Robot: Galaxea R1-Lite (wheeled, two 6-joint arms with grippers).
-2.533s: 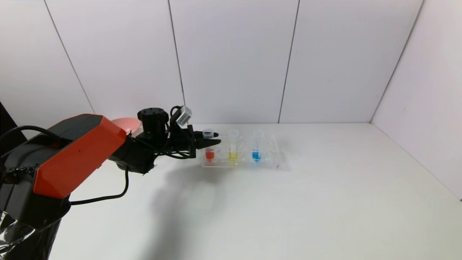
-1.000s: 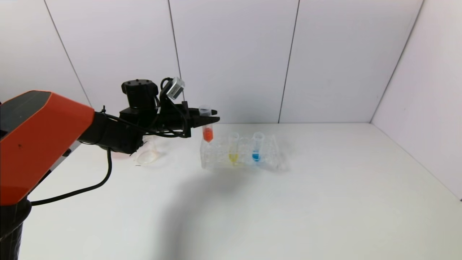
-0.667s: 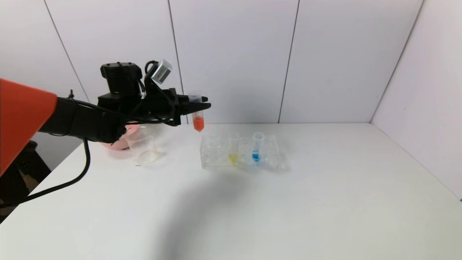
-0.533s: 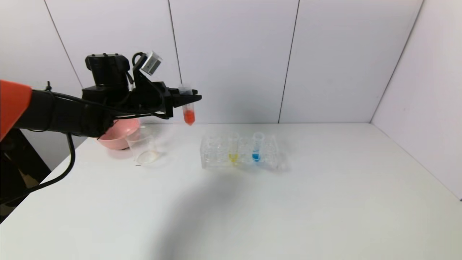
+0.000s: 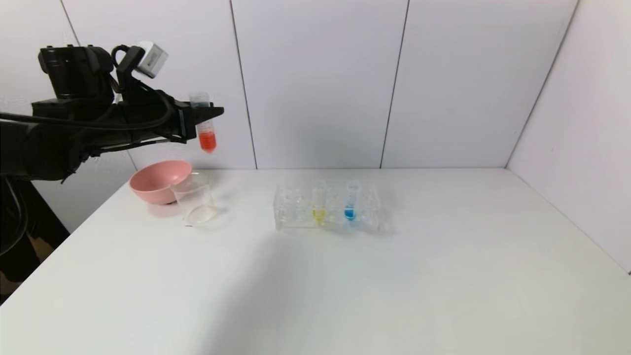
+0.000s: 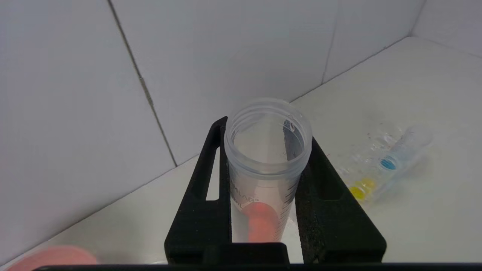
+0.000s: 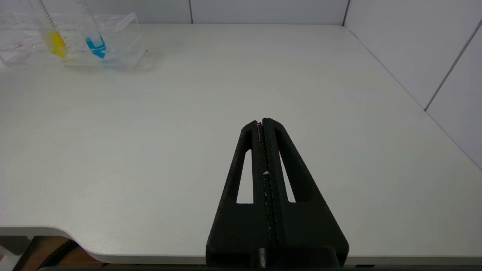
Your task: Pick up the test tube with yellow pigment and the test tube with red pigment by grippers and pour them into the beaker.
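beside beaker [image 5: 195, 199], pink bowl [image 5: 157, 181], rack [image 5: 328, 209] apart

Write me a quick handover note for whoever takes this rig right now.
Left hand: shut on the red test tube, upright in the air, above the beaker.
Right hand: shut, empty, parked over the table's near edge.
Yellow test tube stands in the rack beside the blue tube. A pink bowl sits behind the beaker.
Done: red lifted out.
Left: pour red, then fetch and pour yellow.
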